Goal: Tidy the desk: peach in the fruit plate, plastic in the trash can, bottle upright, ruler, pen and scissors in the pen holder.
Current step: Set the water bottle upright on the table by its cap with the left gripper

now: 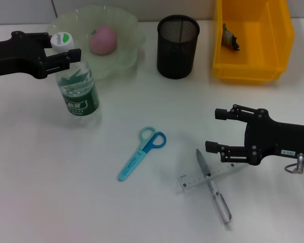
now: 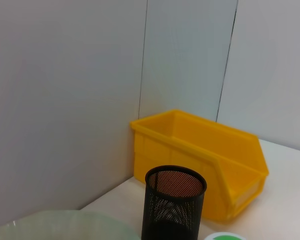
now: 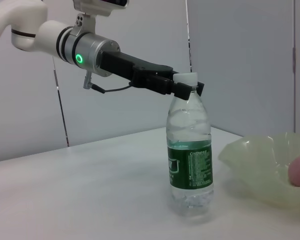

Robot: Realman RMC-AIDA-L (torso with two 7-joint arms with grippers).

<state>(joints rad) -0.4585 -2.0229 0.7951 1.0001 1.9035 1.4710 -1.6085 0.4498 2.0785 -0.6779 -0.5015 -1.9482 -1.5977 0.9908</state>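
Note:
The clear bottle (image 1: 80,87) with a green label stands upright on the desk, and my left gripper (image 1: 65,46) is shut on its neck just under the white cap (image 3: 188,78). The pink peach (image 1: 102,40) lies in the pale green fruit plate (image 1: 125,28). A scrap of plastic (image 1: 230,37) rests inside the yellow bin (image 1: 273,55). Blue scissors (image 1: 142,153), a clear ruler (image 1: 200,178) and a silver pen (image 1: 214,188) crossing it lie flat at the front. My right gripper (image 1: 217,130) hovers open just right of the ruler and pen. The black mesh pen holder (image 1: 178,46) stands at the back.
The bin sits to the right of the pen holder near the back wall (image 2: 65,100). The plate's rim (image 3: 255,155) is close beside the bottle (image 3: 190,155).

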